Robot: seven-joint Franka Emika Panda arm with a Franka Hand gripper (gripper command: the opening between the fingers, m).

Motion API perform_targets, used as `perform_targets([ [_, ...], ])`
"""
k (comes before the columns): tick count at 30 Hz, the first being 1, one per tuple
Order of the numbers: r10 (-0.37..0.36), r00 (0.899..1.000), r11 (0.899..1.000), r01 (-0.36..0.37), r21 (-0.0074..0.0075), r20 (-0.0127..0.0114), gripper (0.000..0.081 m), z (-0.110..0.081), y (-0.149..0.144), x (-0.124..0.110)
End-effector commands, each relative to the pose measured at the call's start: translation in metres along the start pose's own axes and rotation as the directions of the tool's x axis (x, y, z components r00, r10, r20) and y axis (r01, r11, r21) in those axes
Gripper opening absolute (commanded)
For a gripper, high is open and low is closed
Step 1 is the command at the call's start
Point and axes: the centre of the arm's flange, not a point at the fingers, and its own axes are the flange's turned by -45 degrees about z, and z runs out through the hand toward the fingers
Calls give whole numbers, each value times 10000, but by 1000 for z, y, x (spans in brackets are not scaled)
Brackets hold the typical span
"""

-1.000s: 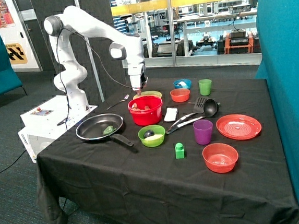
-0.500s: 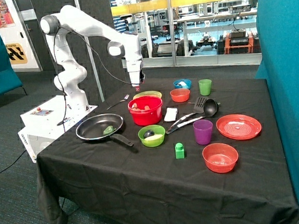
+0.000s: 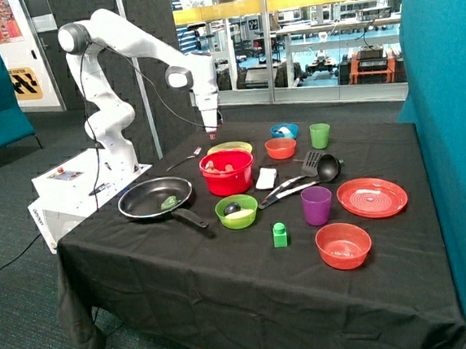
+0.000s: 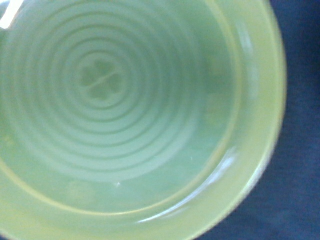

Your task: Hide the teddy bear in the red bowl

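The red bowl stands on the black table, between the frying pan and the black utensils. The teddy bear lies inside it; only brown and orange bits show above the rim. My gripper hangs in the air above and just behind the red bowl, apart from it, over a light green plate. The wrist view shows only that ringed green plate and a strip of black cloth. Neither bowl nor bear shows there.
A frying pan holds a green item. Around the red bowl are a green bowl, purple cup, red plate, translucent red bowl, green block, small orange-red bowl, black utensils and fork.
My gripper has drawn back towards the far side of the table. The teddy bear stays in the bowl.
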Motion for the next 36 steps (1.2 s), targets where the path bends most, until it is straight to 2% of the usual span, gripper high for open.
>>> perform_targets([
  [1, -1280, 9918, 9918, 1280, 25, -28, 502, 5, -49, 0],
  [6, -1735, 9848, 9848, 1735, 24, -29, 500, 6, -71, 5],
  [14, -1701, 9854, 9854, 1701, 24, -29, 516, 12, -90, 13],
  [21, -670, 9977, 9977, 670, 27, -26, 505, 26, -104, 27],
  [25, -206, 9998, 9998, 206, 28, -25, 514, 32, -111, 33],
  [36, 156, 9999, 9999, -156, 29, -24, 513, 49, -129, 35],
])
